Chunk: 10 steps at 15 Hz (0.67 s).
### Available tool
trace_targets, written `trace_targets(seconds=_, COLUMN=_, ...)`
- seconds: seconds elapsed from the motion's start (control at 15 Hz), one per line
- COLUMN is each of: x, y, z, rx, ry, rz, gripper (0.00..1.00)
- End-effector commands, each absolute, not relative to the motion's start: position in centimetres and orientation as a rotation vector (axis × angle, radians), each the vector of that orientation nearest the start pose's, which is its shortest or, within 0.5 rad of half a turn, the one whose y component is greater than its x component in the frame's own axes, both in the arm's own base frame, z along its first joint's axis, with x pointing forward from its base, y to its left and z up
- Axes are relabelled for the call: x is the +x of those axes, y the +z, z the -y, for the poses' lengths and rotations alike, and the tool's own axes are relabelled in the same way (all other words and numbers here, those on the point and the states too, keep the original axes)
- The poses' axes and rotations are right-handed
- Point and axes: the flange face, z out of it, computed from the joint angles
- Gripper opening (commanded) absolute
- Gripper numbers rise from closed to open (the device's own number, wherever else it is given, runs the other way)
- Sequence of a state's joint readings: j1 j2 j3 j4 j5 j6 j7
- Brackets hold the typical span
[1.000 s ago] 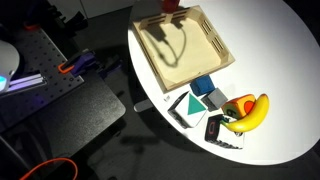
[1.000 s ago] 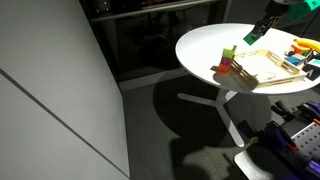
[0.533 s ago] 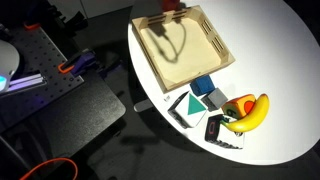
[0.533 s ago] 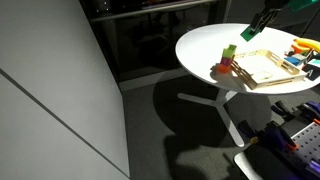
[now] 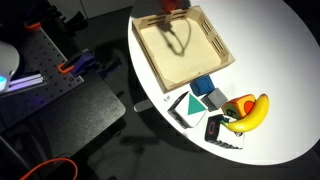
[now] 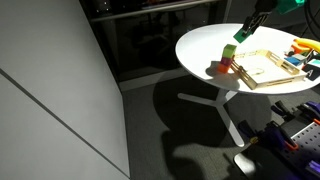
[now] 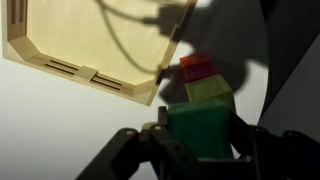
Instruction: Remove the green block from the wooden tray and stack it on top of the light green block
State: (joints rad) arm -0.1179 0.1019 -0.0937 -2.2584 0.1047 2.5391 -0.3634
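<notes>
My gripper (image 7: 200, 138) is shut on the green block (image 7: 198, 128), a small bright green cube that fills the space between the fingers. In an exterior view the gripper (image 6: 247, 22) holds the block (image 6: 241, 33) in the air, beyond the wooden tray's (image 6: 262, 68) edge. Just ahead of the held block in the wrist view, the light green block (image 7: 207, 91) sits against a red block (image 7: 196, 66) beside the tray's corner (image 7: 90, 40). The light green block (image 6: 228, 51) stands on the red block (image 6: 221, 68). The tray (image 5: 180, 45) holds nothing.
A blue cube (image 5: 205, 85), a white block with a teal triangle on it, a banana (image 5: 250, 110) and other small toys lie near one edge of the round white table (image 5: 280, 60). The stacked blocks stand close to the table's rim (image 6: 195, 62).
My gripper has carried the green block sideways off the tray, closer to the light green and red blocks. Its shadow has shifted across the tray.
</notes>
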Motion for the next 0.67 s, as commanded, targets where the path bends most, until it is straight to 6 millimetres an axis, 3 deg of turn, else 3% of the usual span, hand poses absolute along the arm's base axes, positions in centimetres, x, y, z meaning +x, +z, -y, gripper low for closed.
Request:
trace_targets(seconds=0.0, x=55.8, y=32.7, z=11.1, rx=-3.099, ry=-0.272, rz=0.165, gripper=0.32)
trace_targets(seconds=0.6, x=57.1, y=31.6, z=9.1, rx=-3.087, ry=-0.239, rz=0.234, gripper=0.32)
